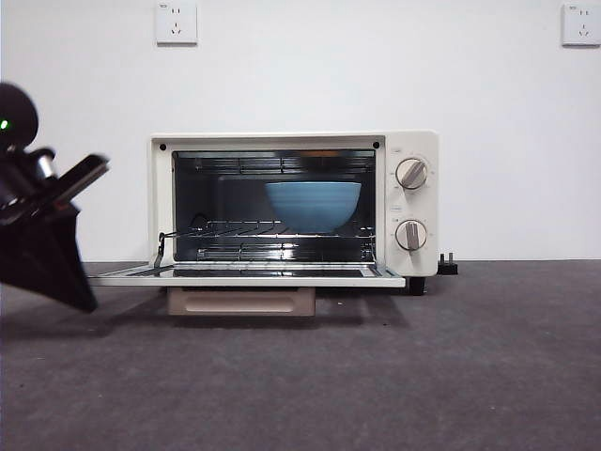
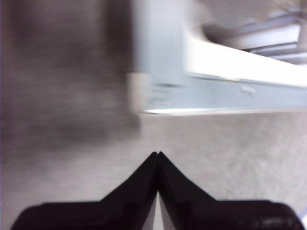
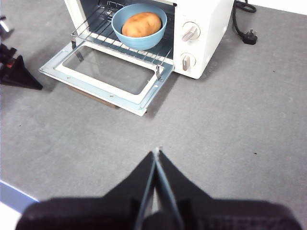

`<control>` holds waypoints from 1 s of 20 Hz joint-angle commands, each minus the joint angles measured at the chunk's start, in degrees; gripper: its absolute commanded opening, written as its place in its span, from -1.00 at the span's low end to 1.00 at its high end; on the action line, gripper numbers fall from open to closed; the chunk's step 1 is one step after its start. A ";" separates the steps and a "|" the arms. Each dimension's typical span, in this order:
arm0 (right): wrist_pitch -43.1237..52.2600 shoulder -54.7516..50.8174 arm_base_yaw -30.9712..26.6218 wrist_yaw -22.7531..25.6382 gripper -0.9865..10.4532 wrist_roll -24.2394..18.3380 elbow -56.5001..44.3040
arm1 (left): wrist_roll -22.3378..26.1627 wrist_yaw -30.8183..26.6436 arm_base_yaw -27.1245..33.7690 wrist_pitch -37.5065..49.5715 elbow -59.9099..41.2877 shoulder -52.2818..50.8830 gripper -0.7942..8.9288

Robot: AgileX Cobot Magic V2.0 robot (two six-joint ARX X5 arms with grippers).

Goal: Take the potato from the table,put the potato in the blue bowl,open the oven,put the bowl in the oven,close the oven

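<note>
The oven (image 1: 413, 150) stands at the back of the table (image 1: 376, 376) with its door (image 1: 244, 279) folded down flat. On the rack inside sits the blue bowl (image 1: 313, 205). The right wrist view shows the potato (image 3: 141, 24) lying in that bowl (image 3: 139, 40). My left gripper (image 1: 86, 303) is shut and empty, low by the left corner of the open door (image 2: 216, 91). My right gripper (image 3: 157, 152) is also shut and empty. It hangs over bare table well in front of the oven (image 3: 201, 19).
The door's beige handle (image 1: 241, 301) hangs under its front edge. A black plug and cord (image 3: 249, 36) lie right of the oven. Two wall sockets (image 1: 177, 21) are on the white wall behind.
</note>
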 commanded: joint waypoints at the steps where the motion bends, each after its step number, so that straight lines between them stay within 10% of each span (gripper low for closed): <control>1: 0.37 -0.04 0.00 1.01 -0.84 0.94 -0.39 | -0.70 0.72 1.55 0.79 -0.52 1.42 -0.85; 20: 4.57 -0.04 0.00 0.85 -0.84 2.78 -0.39 | -15.17 8.24 4.48 14.73 -0.52 6.45 -0.85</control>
